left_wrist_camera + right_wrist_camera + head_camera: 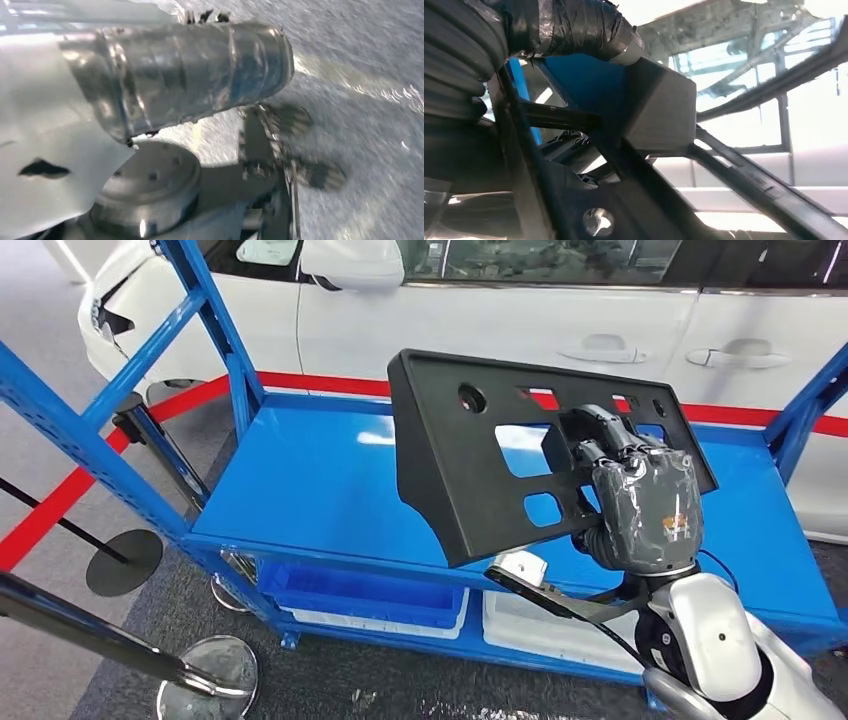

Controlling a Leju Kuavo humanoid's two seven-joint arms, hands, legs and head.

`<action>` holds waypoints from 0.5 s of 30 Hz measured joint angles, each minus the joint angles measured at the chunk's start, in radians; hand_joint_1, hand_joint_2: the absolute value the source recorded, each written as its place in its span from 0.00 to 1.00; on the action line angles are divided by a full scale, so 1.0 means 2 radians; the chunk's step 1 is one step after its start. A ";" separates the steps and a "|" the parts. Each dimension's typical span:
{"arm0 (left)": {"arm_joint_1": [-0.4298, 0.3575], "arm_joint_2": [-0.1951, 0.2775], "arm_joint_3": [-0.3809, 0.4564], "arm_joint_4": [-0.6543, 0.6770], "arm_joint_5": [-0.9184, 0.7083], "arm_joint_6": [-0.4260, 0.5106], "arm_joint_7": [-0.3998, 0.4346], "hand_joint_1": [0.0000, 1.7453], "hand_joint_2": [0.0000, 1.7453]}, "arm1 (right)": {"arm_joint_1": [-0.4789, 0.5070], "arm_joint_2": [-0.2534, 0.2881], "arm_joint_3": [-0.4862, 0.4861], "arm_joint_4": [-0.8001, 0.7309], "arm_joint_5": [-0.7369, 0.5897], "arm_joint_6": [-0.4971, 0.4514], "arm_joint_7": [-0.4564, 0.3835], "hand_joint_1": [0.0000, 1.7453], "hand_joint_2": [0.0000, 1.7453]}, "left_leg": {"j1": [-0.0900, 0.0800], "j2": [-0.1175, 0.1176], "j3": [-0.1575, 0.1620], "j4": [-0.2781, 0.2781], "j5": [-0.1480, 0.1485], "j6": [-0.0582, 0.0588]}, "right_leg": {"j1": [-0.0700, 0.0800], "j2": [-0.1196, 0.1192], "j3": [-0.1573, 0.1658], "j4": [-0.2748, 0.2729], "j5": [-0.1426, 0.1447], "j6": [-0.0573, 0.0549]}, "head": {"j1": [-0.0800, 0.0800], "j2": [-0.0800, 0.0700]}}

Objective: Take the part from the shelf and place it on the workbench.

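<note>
The right hand (640, 502) grasped the black panel (480, 455), holding it tilted above the right side of the blue shelf (310, 480). The left hand was open and empty.

Head view: bright, even light, sharp throughout; you see white glare patches on the blue shelf (320, 480) and soft reflections on the car door (520, 330). Left wrist view: heavily motion-blurred, you cannot resolve the floor texture; streaked highlights on the ribbed cover (180, 75). Right wrist view: strongly backlit; bright windows (764, 125) wash out, the near part (659, 110) sits in dark shadow.
</note>
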 joint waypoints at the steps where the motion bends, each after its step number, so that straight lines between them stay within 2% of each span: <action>1: 0.000 0.000 0.000 0.000 0.000 0.000 0.000 0.00 0.00 | 0.000 -0.001 0.001 -0.001 0.002 0.001 0.000 1.00 1.00 | 0.004 0.001 -0.003 -0.007 0.011 -0.003 | -0.001 0.001 -0.005 0.019 -0.025 0.003 | 0.000 0.000; 2: 0.000 0.000 0.000 0.000 0.000 0.000 0.000 0.00 0.00 | -0.001 -0.002 0.002 -0.001 0.004 0.002 -0.001 1.00 1.00 | 0.007 0.001 -0.009 -0.008 0.018 -0.006 | -0.004 0.001 -0.010 0.047 -0.053 0.009 | 0.001 0.000; 3: 0.000 0.000 0.000 0.000 0.000 0.000 0.000 0.00 0.00 | -0.001 -0.002 0.004 -0.002 0.008 0.004 -0.002 1.00 1.00 | 0.011 0.002 -0.017 -0.007 0.024 -0.011 | -0.007 0.001 -0.014 0.078 -0.073 0.014 | 0.001 0.000; 4: 0.000 -0.001 0.000 0.000 0.001 0.000 0.000 0.00 0.00 | -0.001 -0.002 0.006 -0.002 0.014 0.006 -0.003 1.00 1.00 | 0.015 0.002 -0.026 -0.004 0.028 -0.016 | -0.012 0.001 -0.015 0.104 -0.080 0.021 | 0.001 0.000; 5: 0.000 -0.002 0.000 0.000 0.002 0.000 0.000 0.00 0.00 | -0.001 -0.002 0.008 -0.002 0.020 0.009 -0.003 1.00 1.00 | 0.019 0.002 -0.036 0.001 0.032 -0.021 | -0.017 0.001 -0.010 0.118 -0.076 0.028 | 0.001 0.000; 6: 0.000 -0.002 0.000 0.000 0.002 0.000 0.000 0.00 0.00 | -0.001 -0.002 0.010 -0.002 0.026 0.010 -0.004 1.00 1.00 | 0.025 0.002 -0.047 0.008 0.034 -0.025 | -0.022 0.000 0.003 0.115 -0.064 0.036 | 0.001 0.000; 7: 0.000 -0.003 -0.001 0.000 0.003 -0.001 0.000 0.00 0.00 | -0.001 -0.002 0.012 -0.002 0.032 0.012 -0.004 1.00 1.00 | 0.030 0.003 -0.058 0.019 0.034 -0.031 | -0.028 -0.001 0.024 0.096 -0.053 0.045 | 0.001 0.000; 8: 0.000 -0.002 -0.001 0.000 0.003 0.000 0.000 0.00 0.00 | -0.003 -0.002 0.014 -0.003 0.038 0.014 -0.004 1.00 1.00 | 0.033 0.002 -0.071 0.032 0.033 -0.037 | -0.033 -0.002 0.048 0.068 -0.052 0.054 | 0.003 0.000; 9: 0.000 -0.002 -0.001 0.000 0.004 0.000 0.000 0.00 0.00 | -0.004 -0.002 0.016 -0.004 0.043 0.016 -0.005 1.00 1.00 | 0.035 0.002 -0.082 0.047 0.031 -0.043 | -0.035 -0.002 0.066 0.043 -0.058 0.055 | 0.004 0.000; 10: 0.001 -0.001 -0.001 0.000 0.004 0.000 0.000 0.00 0.00 | -0.004 -0.002 0.019 -0.005 0.048 0.017 -0.007 1.00 1.00 | 0.035 0.001 -0.091 0.059 0.030 -0.049 | -0.036 -0.003 0.077 0.026 -0.068 0.052 | 0.005 0.000; 11: 0.001 -0.001 -0.001 0.000 0.004 0.000 0.000 0.00 0.00 | -0.005 -0.002 0.021 -0.006 0.053 0.018 -0.008 1.00 1.00 | 0.035 0.000 -0.097 0.066 0.031 -0.053 | -0.035 -0.002 0.079 0.020 -0.077 0.045 | 0.006 0.000; 12: 0.002 -0.001 -0.002 0.000 0.005 0.000 0.000 0.00 0.00 | -0.005 -0.002 0.023 -0.007 0.057 0.020 -0.009 1.00 1.00 | 0.035 -0.001 -0.100 0.070 0.034 -0.056 | -0.033 -0.002 0.074 0.022 -0.078 0.035 | 0.005 0.000; 13: 0.003 -0.001 -0.002 0.000 0.005 -0.001 0.000 0.00 0.00 | -0.006 -0.002 0.025 -0.007 0.060 0.021 -0.009 1.00 1.00 | 0.037 -0.001 -0.102 0.071 0.036 -0.058 | -0.034 -0.003 0.069 0.023 -0.076 0.028 | 0.005 0.000; 14: 0.004 -0.002 -0.003 0.000 0.005 -0.001 0.000 0.00 0.00 | -0.006 -0.002 0.027 -0.007 0.062 0.023 -0.010 1.00 1.00 | 0.038 -0.002 -0.106 0.073 0.031 -0.059 | -0.033 -0.003 0.065 0.024 -0.072 0.022 | 0.004 0.000; 15: 0.005 -0.002 -0.003 0.000 0.006 -0.001 0.000 0.00 0.00 | -0.006 -0.002 0.029 -0.008 0.064 0.025 -0.011 1.00 1.00 | 0.039 -0.002 -0.111 0.084 0.018 -0.061 | -0.033 -0.003 0.060 0.024 -0.068 0.016 | 0.003 0.000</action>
